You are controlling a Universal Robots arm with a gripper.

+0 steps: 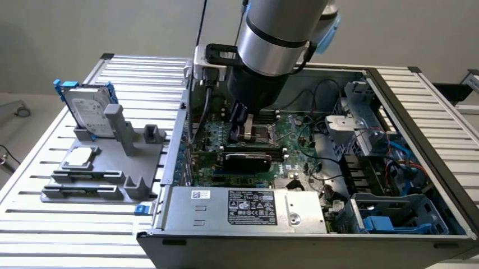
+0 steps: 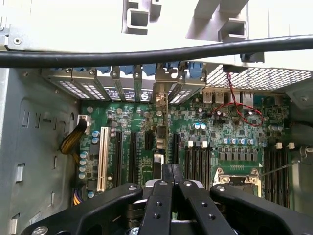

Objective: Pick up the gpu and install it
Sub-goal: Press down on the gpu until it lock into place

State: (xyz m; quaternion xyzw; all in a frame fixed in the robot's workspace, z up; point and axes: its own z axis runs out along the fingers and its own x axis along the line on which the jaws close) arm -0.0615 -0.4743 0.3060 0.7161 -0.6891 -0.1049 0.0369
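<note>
The gpu (image 1: pixel 245 162) stands on edge on the green motherboard inside the open computer case (image 1: pixel 419 101), its black rounded shroud facing the case's front. In the wrist view the gpu (image 2: pixel 160 132) shows edge-on as a thin card running from its silver bracket (image 2: pixel 163 90) at the rear slots toward my fingers. My gripper (image 1: pixel 241 136) hangs just above the card's top edge, beside the processor socket (image 1: pixel 262 134). In the wrist view my gripper (image 2: pixel 171 169) is shut, its tips together with nothing visible between them. Whether they touch the card I cannot tell.
On the exterior view's left, a grey stand (image 1: pixel 97 185) holds a silver hard drive with a blue frame (image 1: pixel 86 112) and a small square processor chip (image 1: pixel 81 158). A power supply (image 1: pixel 247 208) fills the case's front left. A black cable (image 2: pixel 146 54) crosses the wrist view.
</note>
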